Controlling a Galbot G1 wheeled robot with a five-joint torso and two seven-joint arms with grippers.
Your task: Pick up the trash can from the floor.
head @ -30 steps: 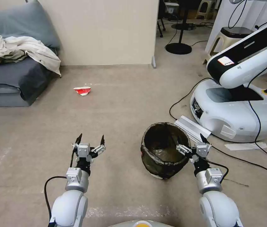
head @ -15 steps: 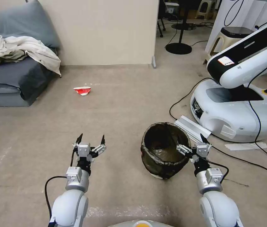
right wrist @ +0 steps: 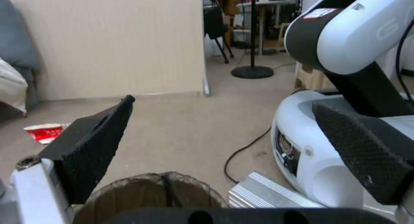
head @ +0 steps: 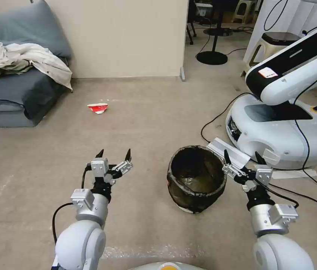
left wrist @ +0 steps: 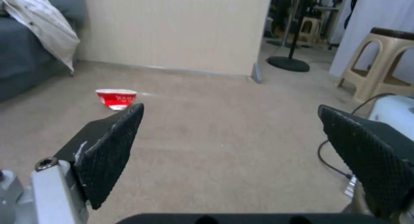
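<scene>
Grey upholstered sofa (head: 12, 93) with a crumpled off-white cloth (head: 27, 60) draped over it sits at about ten o'clock from the robot, against a beige partition wall (head: 124, 37). Near eleven o'clock, well out on the flat beige-grey carpet-like floor (head: 147, 116), lies a crumpled red-and-white paper scrap (head: 97, 108), which also appears in the left wrist view (left wrist: 115, 98) beyond the fingers. Closer in, the left gripper (head: 114, 153) hovers above bare floor at roughly eleven o'clock, its black textured fingertips (left wrist: 113, 146) spread wide apart with nothing between them. Just right of centre, near one o'clock, the small round trash can lined with a dark translucent brownish-black plastic bag (head: 196, 178) stands upright on the floor, its bag folded over the rim; its rim shows low in the right wrist view (right wrist: 151, 193). The right gripper (head: 242, 157) hangs just beside the can's right side, its fingers (right wrist: 90, 143) spread wide and holding nothing, apart from the rim. Beneath and beyond it lies a ribbed silver-white strip (head: 228, 150), and at two o'clock stands a large white-and-black robot base (head: 282, 131) with black cables (head: 218, 120) trailing over the floor.
</scene>
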